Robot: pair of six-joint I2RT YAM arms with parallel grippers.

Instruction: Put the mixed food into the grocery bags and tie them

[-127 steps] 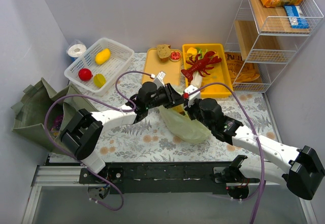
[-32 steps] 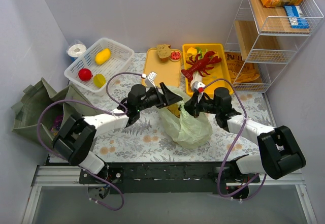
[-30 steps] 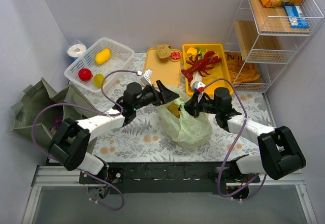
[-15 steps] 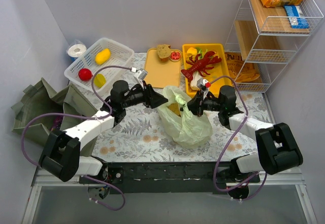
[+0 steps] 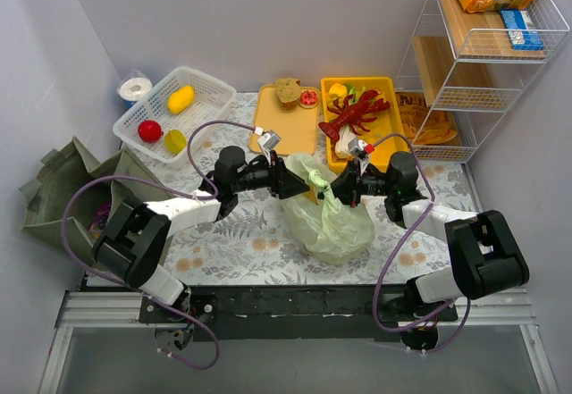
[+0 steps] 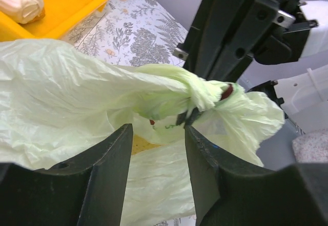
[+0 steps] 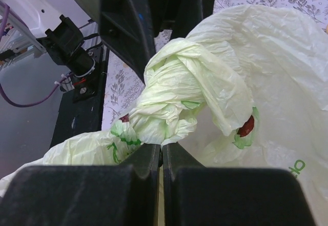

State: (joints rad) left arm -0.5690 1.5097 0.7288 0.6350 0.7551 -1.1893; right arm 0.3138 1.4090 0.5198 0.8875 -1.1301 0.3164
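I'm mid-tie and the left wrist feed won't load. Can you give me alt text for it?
A pale-green bag fills the view, its handles twisted into a knot just beyond the left hand's two dark fingers, which stand apart. The right hand pinches the bag under the knot from the far side. A yellow tray with a white piece shows top left.

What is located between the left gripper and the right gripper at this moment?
The knotted handles of the pale-green bag lie between the left gripper and the right gripper, as the top view shows.
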